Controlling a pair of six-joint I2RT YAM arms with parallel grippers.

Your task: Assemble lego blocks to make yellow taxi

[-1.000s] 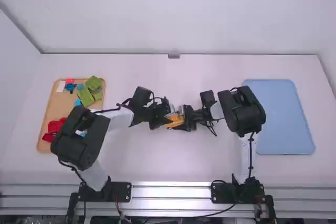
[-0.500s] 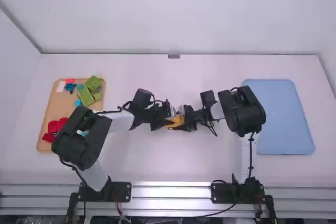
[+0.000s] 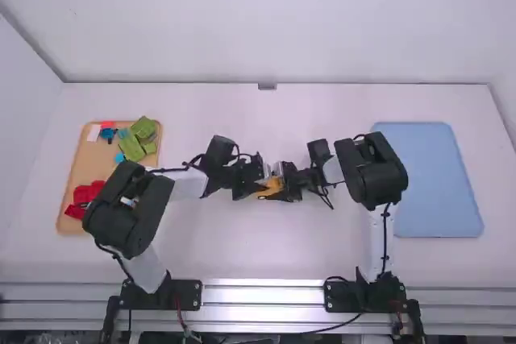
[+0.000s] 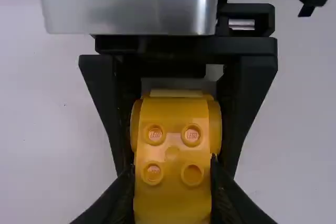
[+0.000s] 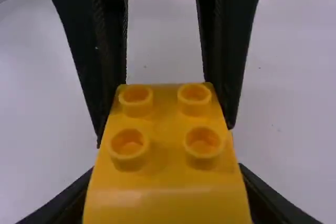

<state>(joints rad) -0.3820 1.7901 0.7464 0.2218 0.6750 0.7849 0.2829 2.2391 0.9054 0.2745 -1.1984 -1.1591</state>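
- High view: the block sits mid-scene, between the left tool and the right tool; each is clamped on it, one at either end. Whether it touches the tabletop cannot be told.
- The step in hand seems to be pressing or seating yellow parts, or else a handover between tools; the pictures do not settle which.
- For pressing, one tool should act as an anchor while the other pushes straight along the block, without twist, so studs and sides stay square.
- Fingers should grip low on the flanks, clear of the studs, as a pinch set too high could slip on the rounded plastic.
- If it is a handover, one tool ought to loosen only once the other's hold is firm; pulling early could tip the block.
- The left arm bends over the tray, its forearm pointing right towards mid-scene.
- The right arm rises from its near base, folds at the elbow and points left, so the tools face each other.
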